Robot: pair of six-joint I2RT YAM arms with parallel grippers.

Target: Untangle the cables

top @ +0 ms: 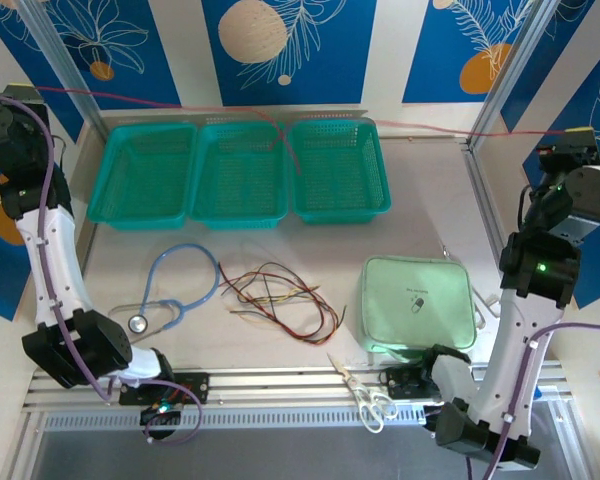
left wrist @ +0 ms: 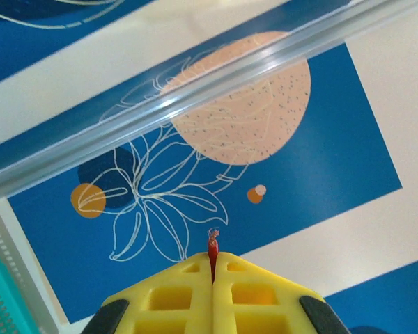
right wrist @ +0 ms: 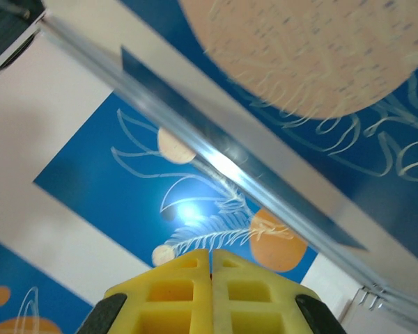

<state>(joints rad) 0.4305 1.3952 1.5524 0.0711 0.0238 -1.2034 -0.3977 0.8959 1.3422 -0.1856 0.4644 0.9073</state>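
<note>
White arms [top: 55, 270], purple cables [top: 46, 190], yellow hands [left wrist: 212, 263]

Bright, even overhead light covers the table [top: 420, 190], leaving only faint, soft shadows along the teal baskets' [top: 238, 125] near edge. The right wrist view is blurred, with a white glare spot [right wrist: 188, 212] on the mural [right wrist: 299, 56]; the left wrist view's metal bar [left wrist: 195, 104] shows streaked highlights.

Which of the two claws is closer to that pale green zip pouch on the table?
Right. The right gripper hangs beyond the green pouch and to its right; the left gripper is up at the far left corner, across the table.
</note>
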